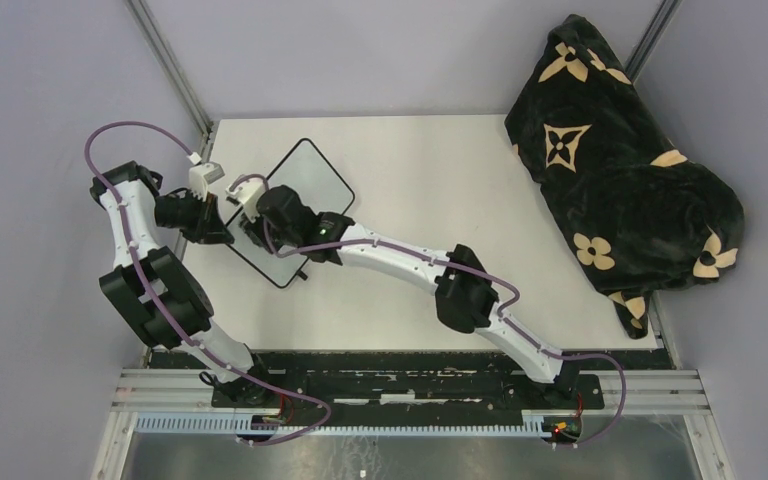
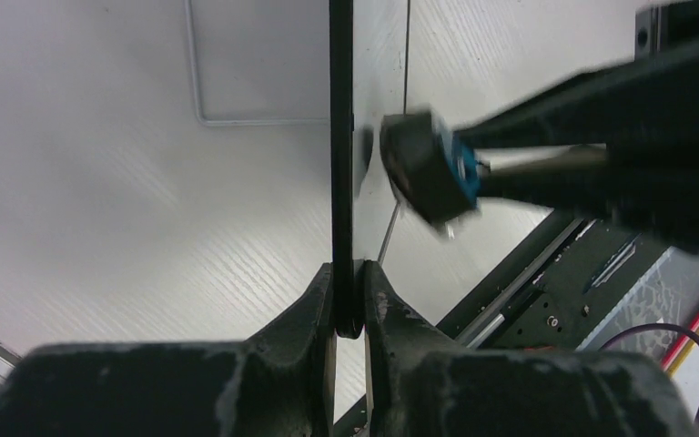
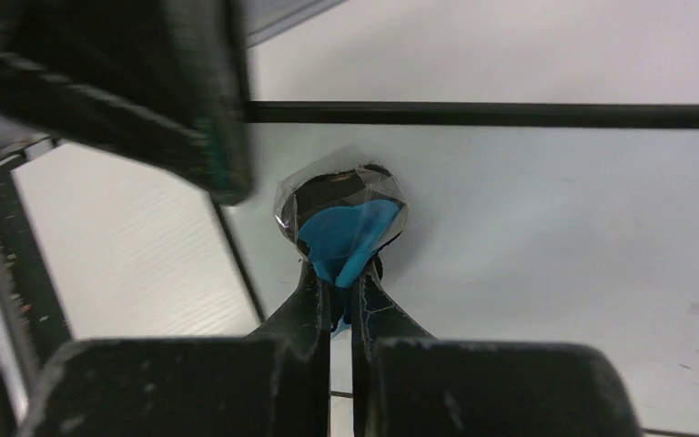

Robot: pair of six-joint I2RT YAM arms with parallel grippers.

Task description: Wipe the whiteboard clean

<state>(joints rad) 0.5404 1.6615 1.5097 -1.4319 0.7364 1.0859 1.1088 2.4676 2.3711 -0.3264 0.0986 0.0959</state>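
The whiteboard (image 1: 312, 178), white with a thin black frame, sits at the table's back left and looks tilted up. My left gripper (image 1: 220, 230) is shut on its left edge. In the left wrist view the black frame (image 2: 340, 137) runs up from between the fingers (image 2: 314, 305). My right gripper (image 1: 257, 232) is shut on a small eraser (image 3: 341, 218), black and blue under clear film, pressed on the board surface (image 3: 555, 237). The eraser also shows in the left wrist view (image 2: 428, 168). A faint smudge (image 3: 692, 309) shows on the board.
A black blanket with beige flower shapes (image 1: 620, 170) is heaped at the table's back right. The black mounting rail (image 1: 410, 385) runs along the near edge. Metal cage posts (image 1: 170, 65) stand at the back corners. The white table (image 1: 440, 180) spreads right of the board.
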